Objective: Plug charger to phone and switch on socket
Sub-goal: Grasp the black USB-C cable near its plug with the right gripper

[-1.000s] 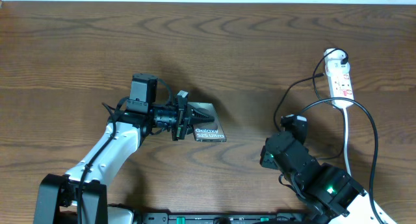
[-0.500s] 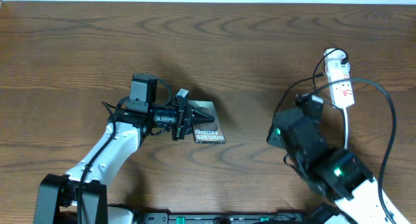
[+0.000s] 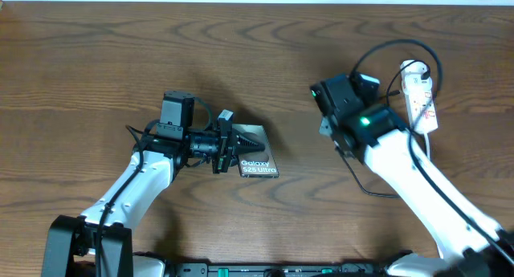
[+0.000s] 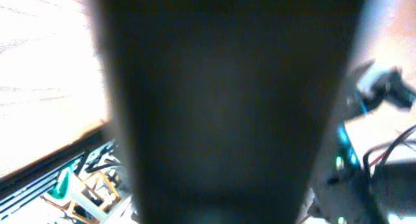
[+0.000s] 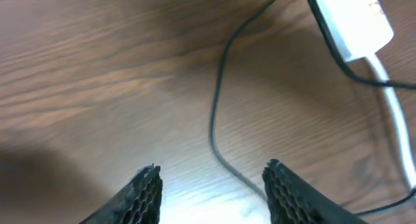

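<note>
The phone (image 3: 259,162), a dark slab with white "Galaxy" lettering, is held above the table's middle. My left gripper (image 3: 238,145) is shut on its upper left edge. In the left wrist view the phone (image 4: 227,100) is a dark blur filling most of the frame. The white socket (image 3: 420,92) lies at the far right and also shows in the right wrist view (image 5: 351,19). My right gripper (image 5: 211,185) is open and empty above the table, just left of the socket in the overhead view (image 3: 341,102). The charger cable (image 5: 218,94) runs below its fingers and curves across the table (image 3: 359,177). Its plug tip is not visible.
Thicker black robot-arm cables (image 3: 401,46) loop above the right arm near the socket. A white lead (image 5: 396,126) runs from the socket toward the front edge. Bare wood (image 3: 96,60) lies at the back left.
The right arm has swung from the front right up and left to a spot beside the socket. The left arm and the phone have not moved.
</note>
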